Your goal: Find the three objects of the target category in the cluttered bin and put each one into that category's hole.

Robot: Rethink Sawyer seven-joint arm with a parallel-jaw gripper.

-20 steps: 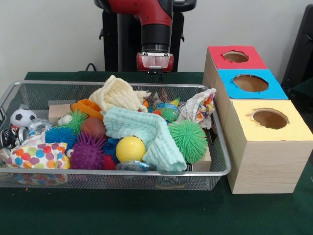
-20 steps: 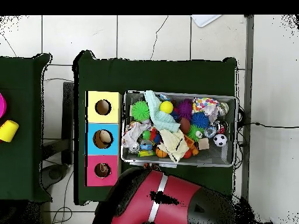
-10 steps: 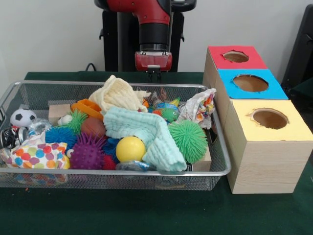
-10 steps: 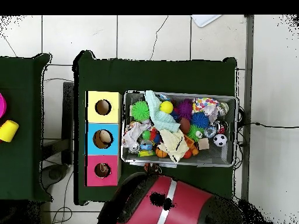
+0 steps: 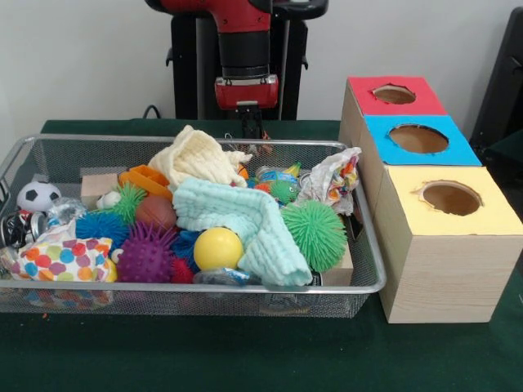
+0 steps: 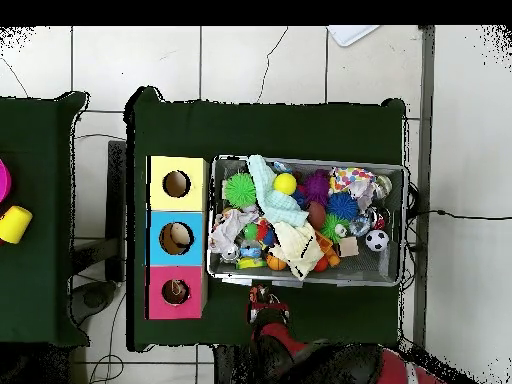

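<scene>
Gripper [image 5: 251,131] hangs behind the bin [image 5: 369,287]; we cannot tell its state. In front of it, the cream cloth [image 5: 196,159] looks soft and light; we'd pinch a raised fold.

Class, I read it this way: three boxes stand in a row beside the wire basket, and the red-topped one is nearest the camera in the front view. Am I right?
Not quite. In the front view the yellow-topped box is nearest the camera; the red-topped box is the farthest, behind the blue-topped box. The three do stand in a row beside the wire basket.
</scene>
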